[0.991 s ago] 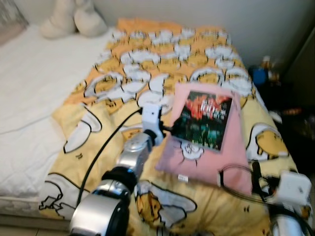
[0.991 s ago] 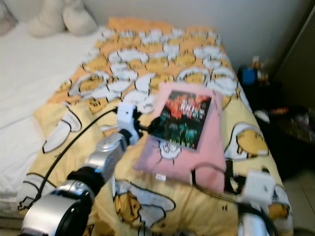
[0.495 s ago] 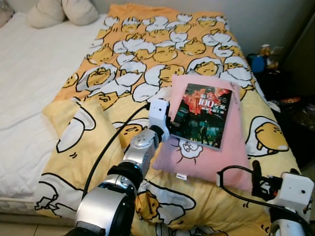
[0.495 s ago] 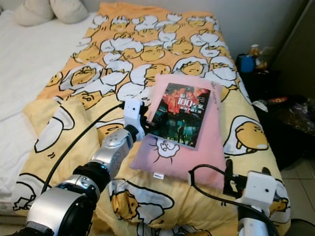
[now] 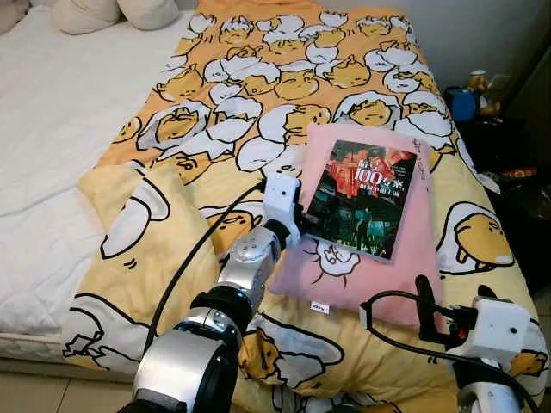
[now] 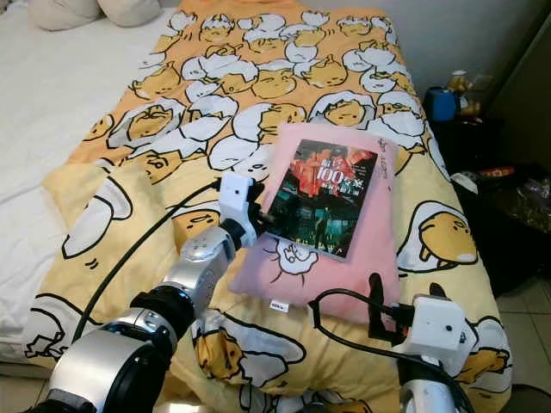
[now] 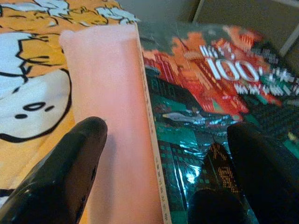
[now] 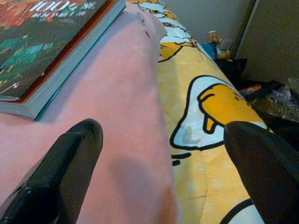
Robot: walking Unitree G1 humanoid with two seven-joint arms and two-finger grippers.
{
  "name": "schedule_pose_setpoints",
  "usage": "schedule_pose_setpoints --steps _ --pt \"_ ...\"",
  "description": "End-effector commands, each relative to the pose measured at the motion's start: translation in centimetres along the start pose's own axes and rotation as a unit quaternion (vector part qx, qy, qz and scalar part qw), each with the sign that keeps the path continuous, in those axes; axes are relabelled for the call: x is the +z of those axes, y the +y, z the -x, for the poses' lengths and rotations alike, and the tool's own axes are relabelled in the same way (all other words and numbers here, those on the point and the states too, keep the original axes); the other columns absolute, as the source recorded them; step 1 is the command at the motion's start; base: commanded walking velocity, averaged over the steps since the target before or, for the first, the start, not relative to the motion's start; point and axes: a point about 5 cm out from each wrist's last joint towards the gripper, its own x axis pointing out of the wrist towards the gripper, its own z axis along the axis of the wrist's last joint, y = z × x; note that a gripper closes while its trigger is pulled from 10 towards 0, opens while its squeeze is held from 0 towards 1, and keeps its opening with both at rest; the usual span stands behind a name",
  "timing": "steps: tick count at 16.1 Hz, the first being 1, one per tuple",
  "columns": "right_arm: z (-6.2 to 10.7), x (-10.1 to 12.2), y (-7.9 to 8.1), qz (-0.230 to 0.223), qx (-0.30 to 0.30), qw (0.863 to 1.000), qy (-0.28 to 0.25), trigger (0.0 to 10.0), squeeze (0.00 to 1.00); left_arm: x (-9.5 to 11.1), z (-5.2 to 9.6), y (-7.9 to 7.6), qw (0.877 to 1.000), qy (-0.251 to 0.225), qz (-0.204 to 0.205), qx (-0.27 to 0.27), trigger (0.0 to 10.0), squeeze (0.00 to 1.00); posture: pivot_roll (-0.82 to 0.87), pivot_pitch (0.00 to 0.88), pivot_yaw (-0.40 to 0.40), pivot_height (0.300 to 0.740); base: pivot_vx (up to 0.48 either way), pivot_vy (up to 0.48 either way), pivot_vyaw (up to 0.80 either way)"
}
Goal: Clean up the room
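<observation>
A dark book with a red and green cover lies on a pink pillow on the yellow egg-print blanket. My left gripper is at the book's left edge, open. In the left wrist view one finger rests over the pink pillow and the other over the book's cover. My right gripper is open at the pillow's near right corner; in the right wrist view its fingers straddle the pillow's edge, with the book ahead.
A white mattress stretches along the left, with cream pillows at its head. A folded flap of blanket lies left of my left arm. Dark clutter and a blue cup stand to the right of the bed.
The camera has steadied and tipped down, so the picture is sharp now. My left gripper stays at the book's edge. My right gripper has come a little closer to the pillow's corner.
</observation>
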Motion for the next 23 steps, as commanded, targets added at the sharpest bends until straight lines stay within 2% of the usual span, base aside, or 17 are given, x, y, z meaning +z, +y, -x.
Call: schedule_pose_setpoints --steps 1,3,5,6,7,8,10,12,16,19,21,23 --pt "0.1 -0.4 0.1 -0.003 0.004 1.0 0.014 10.0 0.0 -0.8 -0.3 -1.4 0.999 0.02 0.006 -0.025 10.0 0.0 -0.11 0.215 0.053 0.74 0.0 0.0 0.0" --pt "0.2 -0.5 0.2 -0.003 0.006 1.0 0.017 10.0 0.0 -0.9 -0.4 -2.0 0.999 0.023 0.009 -0.045 10.0 0.0 -0.12 0.214 0.058 0.74 0.0 0.0 0.0" --pt "0.3 -0.7 0.2 -0.003 0.006 1.0 0.021 10.0 0.0 -1.6 -0.3 -2.6 0.997 0.048 0.008 -0.066 10.0 0.0 -0.12 0.21 0.063 0.74 0.0 0.0 0.0" --pt "0.2 -0.8 0.3 -0.004 0.006 1.0 0.024 10.0 0.0 -2.2 -0.2 -2.9 0.995 0.06 -0.01 -0.074 10.0 0.0 -0.12 0.206 0.069 0.74 0.0 0.0 0.0" --pt "0.2 -0.9 0.3 -0.004 0.007 1.0 0.024 10.0 0.0 -2.2 -0.1 -3.2 0.995 0.055 -0.016 -0.086 6.5 0.0 -0.11 0.205 0.07 0.74 0.0 0.0 0.0" --pt "0.1 -0.9 0.4 -0.005 0.006 1.0 0.025 10.0 0.0 -2.3 -0.1 -3.8 0.993 0.052 -0.022 -0.107 0.0 0.0 -0.11 0.203 0.071 0.74 0.0 0.0 0.0" --pt "0.0 -1.1 0.5 -0.006 0.005 1.0 0.026 10.0 0.0 -2.6 -0.1 -4.5 0.99 0.056 -0.024 -0.128 0.0 0.0 -0.11 0.202 0.081 0.74 0.0 0.0 0.0" --pt "-0.2 -1.3 0.7 -0.009 0.006 1.0 0.029 10.0 0.0 -3.0 0.1 -5.4 0.983 0.059 -0.07 -0.159 0.0 0.0 -0.09 0.201 0.088 0.74 0.0 0.0 0.0" --pt "-0.8 -1.6 1.4 -0.017 0.005 0.999 0.029 10.0 0.0 -4.4 0.7 -5.4 0.979 0.099 -0.046 -0.173 0.0 0.0 -0.08 0.193 0.107 0.74 0.0 0.0 0.0" --pt "-0.9 -1.6 1.3 -0.017 0.002 0.999 0.028 10.0 0.0 -4.5 0.7 -5.0 0.982 0.104 -0.002 -0.157 0.0 0.0 -0.08 0.191 0.111 0.74 0.0 0.0 0.0" --pt "-1.0 -1.6 1.3 -0.016 -0.001 1.0 0.026 10.0 0.0 -4.6 0.7 -4.8 0.981 0.119 0.002 -0.152 0.0 0.0 -0.07 0.196 0.117 0.74 0.0 0.0 0.0" --pt "-1.2 -1.7 1.5 -0.017 -0.001 1.0 0.026 10.0 0.0 -4.3 0.5 -4.7 0.982 0.11 0.044 -0.146 0.0 0.0 -0.06 0.194 0.121 0.74 0.0 0.0 0.0"
